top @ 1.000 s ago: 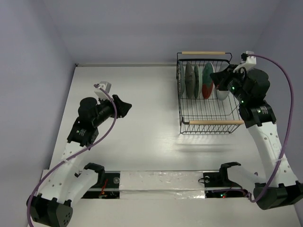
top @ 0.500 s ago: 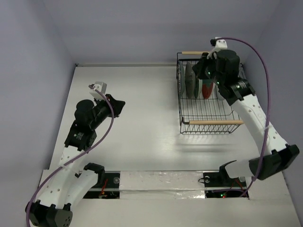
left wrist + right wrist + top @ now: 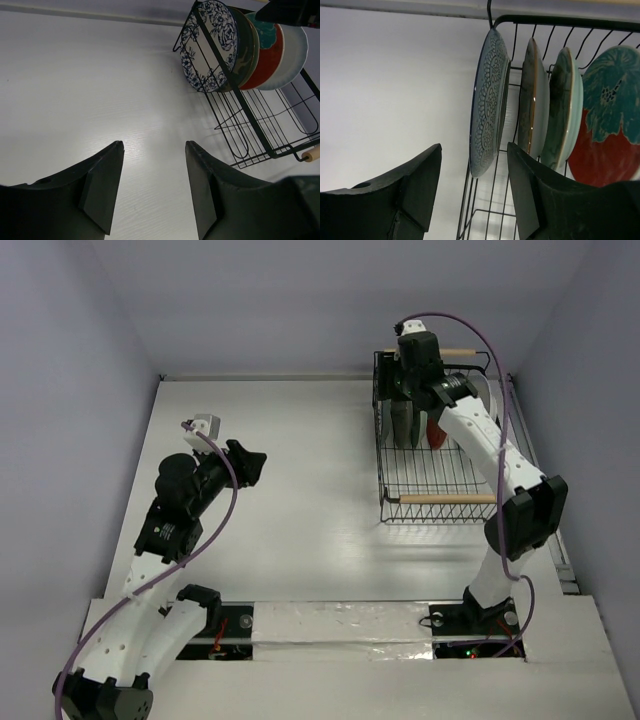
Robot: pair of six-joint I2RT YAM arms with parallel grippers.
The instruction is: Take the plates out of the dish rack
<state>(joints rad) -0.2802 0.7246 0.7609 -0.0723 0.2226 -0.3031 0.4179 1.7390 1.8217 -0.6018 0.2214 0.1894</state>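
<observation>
Now, your right gripper (image 3: 474,150) and left gripper (image 3: 154,145) both gape empty, and closing off-centre on the blue-floral plate (image 3: 487,100) could knock the next plate (image 3: 534,100) or snag the dish rack (image 3: 545,20).

We see a robotics lab bench: a white table (image 3: 310,490) boxed in by plain pale walls (image 3: 60,360), a left arm (image 3: 165,515) and a right arm (image 3: 490,445) bolted at its near edge, purple cables (image 3: 233,485) trailing, and a dish rack (image 3: 447,498) of plates (image 3: 210,45).
</observation>
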